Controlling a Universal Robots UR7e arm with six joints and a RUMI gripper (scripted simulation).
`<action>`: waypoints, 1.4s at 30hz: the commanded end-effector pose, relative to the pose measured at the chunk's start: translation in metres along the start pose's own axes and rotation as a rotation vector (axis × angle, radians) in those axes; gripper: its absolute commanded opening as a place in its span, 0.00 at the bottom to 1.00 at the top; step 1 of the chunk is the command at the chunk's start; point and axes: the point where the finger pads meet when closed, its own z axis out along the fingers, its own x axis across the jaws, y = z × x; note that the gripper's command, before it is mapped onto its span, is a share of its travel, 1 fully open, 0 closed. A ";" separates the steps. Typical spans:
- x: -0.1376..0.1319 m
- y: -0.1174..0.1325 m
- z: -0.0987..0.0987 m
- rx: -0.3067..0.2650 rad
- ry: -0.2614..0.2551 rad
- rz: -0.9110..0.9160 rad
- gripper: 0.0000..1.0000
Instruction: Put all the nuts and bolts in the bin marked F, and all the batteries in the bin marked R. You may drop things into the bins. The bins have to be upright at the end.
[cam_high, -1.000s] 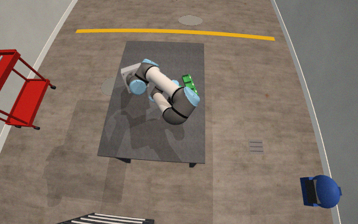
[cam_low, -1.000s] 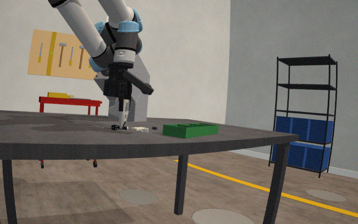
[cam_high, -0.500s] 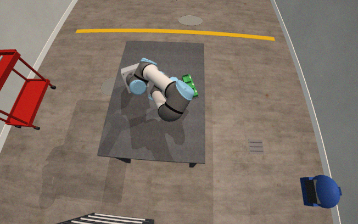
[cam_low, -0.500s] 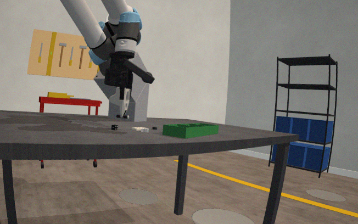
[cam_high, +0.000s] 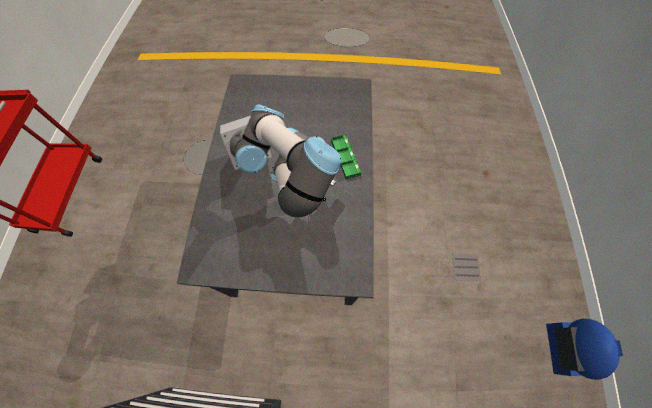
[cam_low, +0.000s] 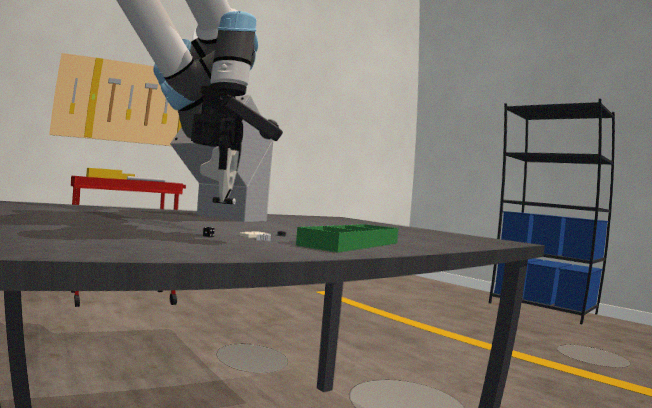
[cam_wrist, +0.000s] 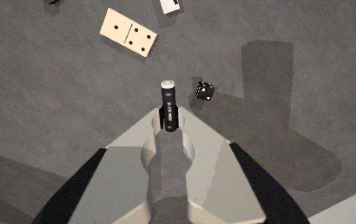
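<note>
Above the table (cam_low: 150, 250), the arm points straight down, its end effector (cam_low: 223, 199) clamped on a battery (cam_wrist: 169, 105).

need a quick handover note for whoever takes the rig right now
End effector: shut on a battery, lifted above the table, not yet over the bins.
Bins: green, upright, on the table to the side of the arm; which one is F or R is not readable.
On the table: a domino, a black die, and small dark bits too small to name.
Done: battery picked up.
Left: drop it in R, then find and sort any remaining batteries, nuts and bolts.
</note>
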 end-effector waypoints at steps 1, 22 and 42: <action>0.000 -0.001 0.000 -0.001 -0.003 0.000 0.00; 0.000 -0.031 0.007 -0.001 -0.003 -0.196 0.00; 0.004 -0.139 0.007 0.024 0.019 -0.688 0.00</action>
